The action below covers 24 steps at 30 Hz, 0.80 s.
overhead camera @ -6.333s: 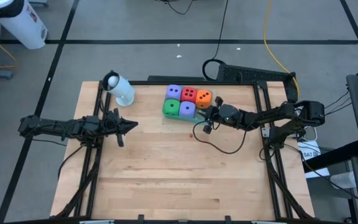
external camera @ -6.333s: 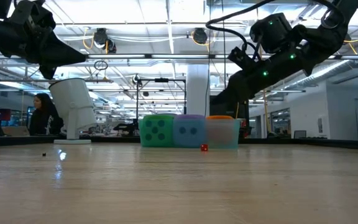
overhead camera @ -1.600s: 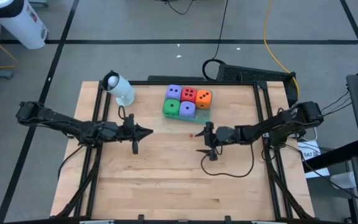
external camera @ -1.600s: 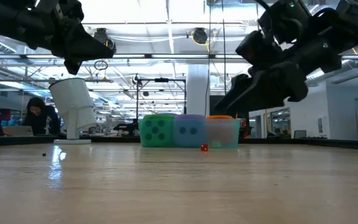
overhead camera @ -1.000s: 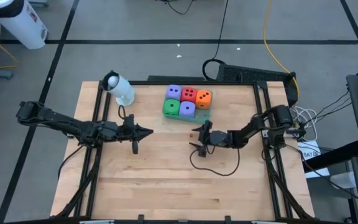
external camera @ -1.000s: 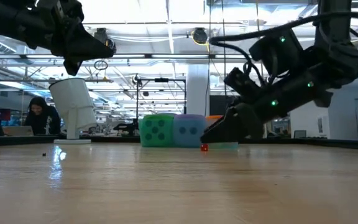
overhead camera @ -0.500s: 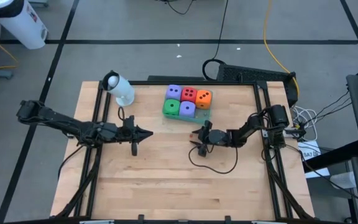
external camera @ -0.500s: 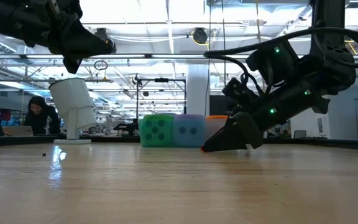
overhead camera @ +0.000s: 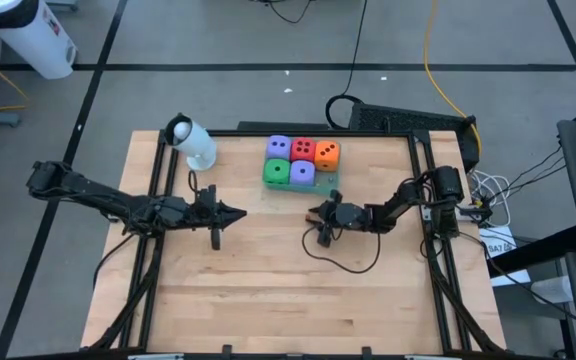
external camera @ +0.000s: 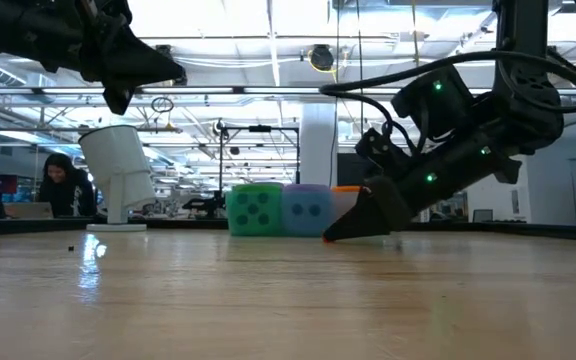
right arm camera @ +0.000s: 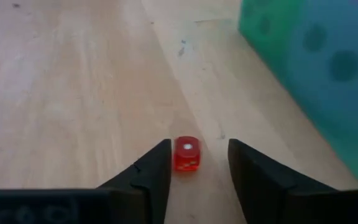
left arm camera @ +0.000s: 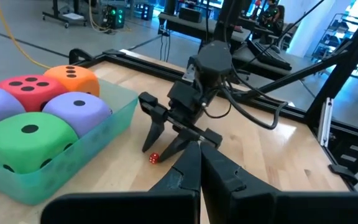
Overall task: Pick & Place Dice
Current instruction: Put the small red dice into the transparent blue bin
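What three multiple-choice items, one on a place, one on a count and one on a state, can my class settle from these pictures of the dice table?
1. Where is the small red die?
A. In the green tray
B. On the table, between the right tool's fingers
C. Beside the white cup

2. How many big dice sit in the green tray?
A. Three
B. Seven
C. Five

3. How do the right tool's fingers stand?
A. Open, one on each side of the small die
B. Shut with nothing between them
C. Clamped on a purple die

Key:
1 B, the right wrist view shows it on the wood between the two fingers.
2 C, the high view shows two purple, one green, one red, one orange.
3 A, a gap shows on both sides of the die.

The left tool waits, shut, above the table's left half.
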Each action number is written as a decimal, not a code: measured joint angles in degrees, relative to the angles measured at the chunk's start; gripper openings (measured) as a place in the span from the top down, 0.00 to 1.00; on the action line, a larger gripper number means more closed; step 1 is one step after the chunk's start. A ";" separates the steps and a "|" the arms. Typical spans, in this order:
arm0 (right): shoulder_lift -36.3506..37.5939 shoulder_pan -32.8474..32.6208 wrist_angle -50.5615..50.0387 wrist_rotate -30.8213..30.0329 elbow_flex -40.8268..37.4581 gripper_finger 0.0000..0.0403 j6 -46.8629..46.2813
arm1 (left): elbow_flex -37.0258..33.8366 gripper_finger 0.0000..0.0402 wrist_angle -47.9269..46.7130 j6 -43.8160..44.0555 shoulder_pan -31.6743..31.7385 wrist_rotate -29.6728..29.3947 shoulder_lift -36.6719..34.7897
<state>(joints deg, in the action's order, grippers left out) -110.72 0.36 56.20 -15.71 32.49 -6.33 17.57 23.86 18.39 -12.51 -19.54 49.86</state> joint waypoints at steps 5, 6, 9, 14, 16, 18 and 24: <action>0.00 0.00 0.09 4.01 0.00 0.66 0.74 | 0.02 0.99 -0.05 0.14 -0.89 0.01 -0.02; 0.00 0.00 0.09 4.02 0.02 0.67 0.76 | -0.01 0.99 -0.03 0.14 -1.15 -0.02 -0.02; 0.00 0.02 0.07 3.92 0.00 0.69 0.71 | -0.01 0.99 -0.03 0.14 -1.57 -0.04 -0.02; 0.00 0.00 0.09 3.83 0.02 0.80 -0.62 | 0.00 0.99 -0.01 0.49 -1.86 -0.04 -0.02; 0.00 -0.11 0.09 3.83 0.02 0.85 -0.11 | -0.01 0.99 -0.01 0.99 -1.86 -0.04 -0.02; 0.50 -0.39 -0.03 3.79 0.02 0.90 1.20 | 0.00 0.99 -0.01 1.25 -1.86 -0.04 -0.02; 8.84 -1.20 -2.09 3.93 0.02 0.91 5.29 | -0.01 0.99 -0.03 1.30 -2.52 -0.04 -0.02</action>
<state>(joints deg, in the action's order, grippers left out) -101.88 -0.83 54.11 -11.78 32.51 -1.04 17.56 23.83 19.68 -15.03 -19.57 49.84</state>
